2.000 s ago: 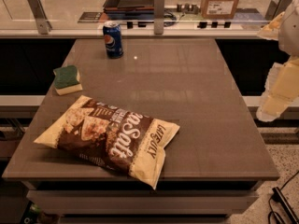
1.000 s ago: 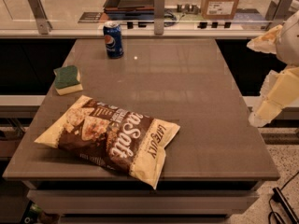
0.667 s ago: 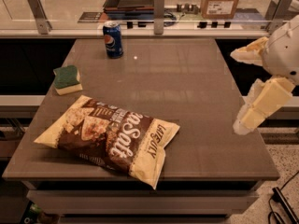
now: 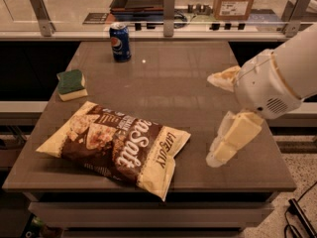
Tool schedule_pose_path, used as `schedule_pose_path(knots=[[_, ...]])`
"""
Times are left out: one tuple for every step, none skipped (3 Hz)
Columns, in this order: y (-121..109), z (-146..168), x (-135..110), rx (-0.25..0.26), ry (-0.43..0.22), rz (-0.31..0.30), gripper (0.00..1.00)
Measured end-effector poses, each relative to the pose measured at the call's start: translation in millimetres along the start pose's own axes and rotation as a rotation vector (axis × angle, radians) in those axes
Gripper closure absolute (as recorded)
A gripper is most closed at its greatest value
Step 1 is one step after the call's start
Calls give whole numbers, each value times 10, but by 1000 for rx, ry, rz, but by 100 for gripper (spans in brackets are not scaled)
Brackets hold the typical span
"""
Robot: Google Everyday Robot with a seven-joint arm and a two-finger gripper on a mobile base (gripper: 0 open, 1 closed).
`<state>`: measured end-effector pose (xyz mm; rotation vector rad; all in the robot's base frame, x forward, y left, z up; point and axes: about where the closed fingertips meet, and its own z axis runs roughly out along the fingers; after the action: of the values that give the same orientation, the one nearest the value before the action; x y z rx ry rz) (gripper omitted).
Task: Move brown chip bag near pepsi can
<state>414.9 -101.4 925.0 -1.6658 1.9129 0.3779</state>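
Observation:
The brown chip bag (image 4: 116, 145) lies flat on the near left part of the grey table (image 4: 173, 73), its white "Salt" lettering facing up. The pepsi can (image 4: 120, 42) stands upright at the table's far left edge, well apart from the bag. My gripper (image 4: 216, 118) is over the table's right side, to the right of the bag and not touching it. Its two cream fingers (image 4: 230, 138) are spread apart and hold nothing.
A green-and-yellow sponge (image 4: 71, 84) lies near the left edge, between the can and the bag. Behind the table runs a counter with a glass rail, posts (image 4: 169, 6) and a cardboard box (image 4: 236, 0). A cable (image 4: 297, 214) lies on the floor at right.
My arm has swung in from the right edge toward the table's middle, over the right side of the tabletop. The bag, can and sponge have not moved.

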Motion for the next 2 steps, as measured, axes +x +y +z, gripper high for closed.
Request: schedule_pose_path(knots=[[91, 300, -70, 73, 63, -12, 0], [127, 601, -146, 119, 95, -7, 0]])
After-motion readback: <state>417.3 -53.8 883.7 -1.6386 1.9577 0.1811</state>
